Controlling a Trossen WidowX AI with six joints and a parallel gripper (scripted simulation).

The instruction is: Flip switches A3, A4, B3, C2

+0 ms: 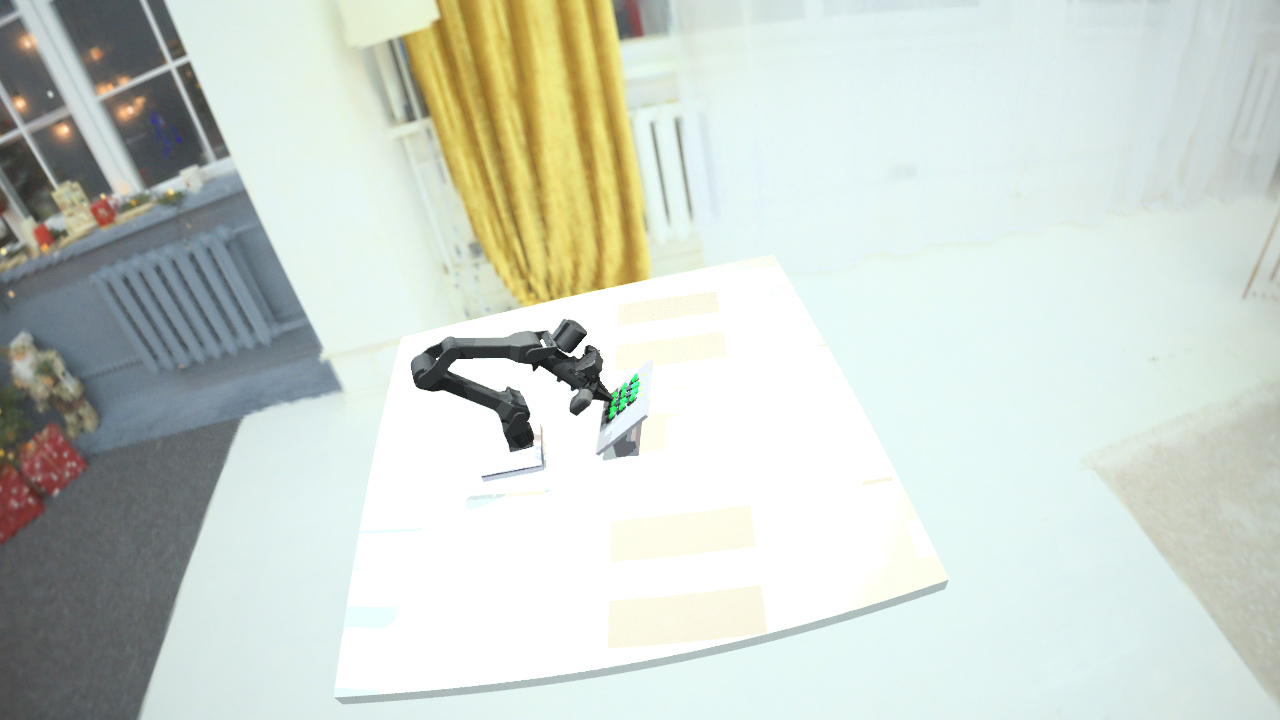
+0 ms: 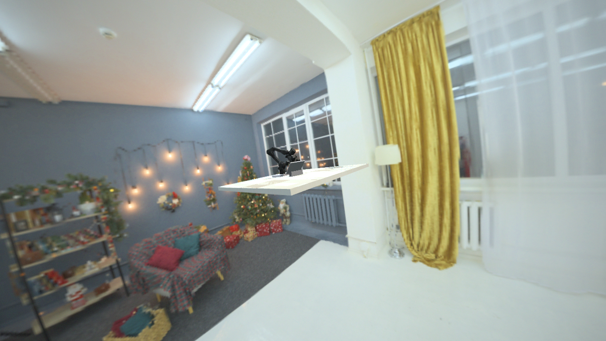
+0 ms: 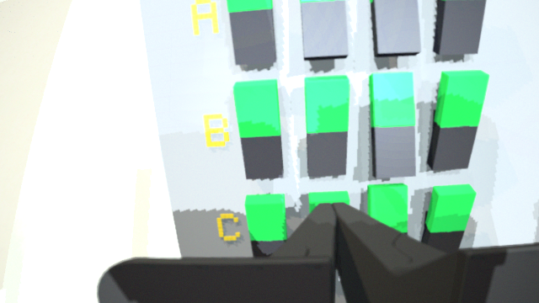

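The tilted panel [image 1: 630, 427] [image 2: 296, 167] [image 3: 189, 181] stands in front of the arm. My gripper [image 1: 610, 398] [image 3: 334, 205] is shut and empty, its tips over C2 [image 3: 328, 197]. The tips hide C2's near half; contact cannot be told. C2's green far end shows past the tips. A3 [image 3: 397, 29] has its dark near end raised. A4 [image 3: 461, 29] appears to have its near end raised; its far end is cut off by the frame. B3 [image 3: 393, 105] has its green far end raised.
B2 [image 3: 327, 105], B4 [image 3: 462, 98], C1 [image 3: 266, 216] and C3 [image 3: 387, 206] have green far ends up. A2 [image 3: 324, 31] has its near end up. The panel and arm stand on a white table [image 1: 698, 555]. Column numbers are out of the wrist view.
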